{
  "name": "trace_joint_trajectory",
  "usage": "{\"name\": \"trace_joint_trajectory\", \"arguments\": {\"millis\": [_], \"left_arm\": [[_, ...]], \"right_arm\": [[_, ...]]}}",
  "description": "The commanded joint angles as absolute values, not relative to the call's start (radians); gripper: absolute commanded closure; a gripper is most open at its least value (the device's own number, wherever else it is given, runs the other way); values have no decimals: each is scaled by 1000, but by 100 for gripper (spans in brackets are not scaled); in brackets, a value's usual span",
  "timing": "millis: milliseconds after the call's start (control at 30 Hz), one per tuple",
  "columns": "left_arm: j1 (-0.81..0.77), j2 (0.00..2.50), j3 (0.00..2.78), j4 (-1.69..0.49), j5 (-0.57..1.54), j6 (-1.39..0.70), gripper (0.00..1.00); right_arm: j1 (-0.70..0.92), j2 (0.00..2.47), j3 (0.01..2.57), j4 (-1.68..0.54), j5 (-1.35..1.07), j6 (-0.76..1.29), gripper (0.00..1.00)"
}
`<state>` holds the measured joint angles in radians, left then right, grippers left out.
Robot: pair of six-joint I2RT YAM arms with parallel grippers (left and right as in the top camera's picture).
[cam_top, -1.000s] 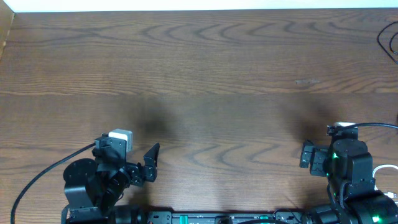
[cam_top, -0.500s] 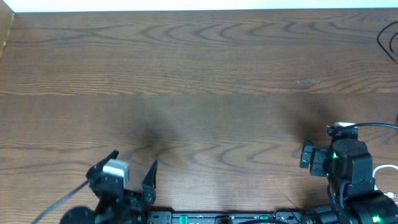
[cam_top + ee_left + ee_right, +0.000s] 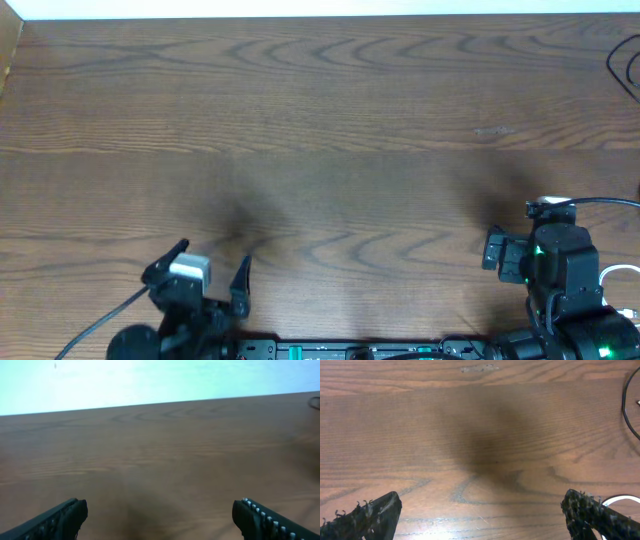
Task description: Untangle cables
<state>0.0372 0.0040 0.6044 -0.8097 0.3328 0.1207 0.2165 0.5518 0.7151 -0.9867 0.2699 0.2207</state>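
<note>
Cables: two thin cords, both at the far right of the table (image 3: pixel 320 120) and only partly in view.
Black cord: an arc of black cord (image 3: pixel 623 402) runs off the right edge of my right wrist view; I cannot see its plug ends.
White cord: a sliver of white cord (image 3: pixel 617 496) curves just behind my right finger, low in the same view, and most of it is hidden.
Tangle: I cannot tell whether the two cords cross or touch.
Handling: I judge both to be light, limp and smooth. They should slide on the wood and sag when lifted, so a loose pinch may let them slip.
Where to grip: I would pinch a bare stretch of loop near a plug. The plug gives a stop against slipping, and pulling from an end should draw a loop out rather than tighten it.
Left hand: my left gripper (image 3: pixel 160 510) has its jaws spread wide, holds nothing, and hovers over bare wood well apart from both cords.
Right hand: my right gripper (image 3: pixel 481 499) is also spread wide with nothing in it, and the white cord is just beside its right finger.
Containers: none appear in any view.
</note>
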Motion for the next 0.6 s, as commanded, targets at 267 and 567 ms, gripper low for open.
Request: {"name": "trace_joint_trajectory", "arguments": {"millis": [267, 567], "left_arm": [[34, 2, 307, -564, 294, 145, 2], [34, 2, 142, -406, 295, 144, 2]], "right_arm": [[223, 548, 707, -989, 285, 235, 1], [223, 548, 707, -989, 285, 235, 1]]}}
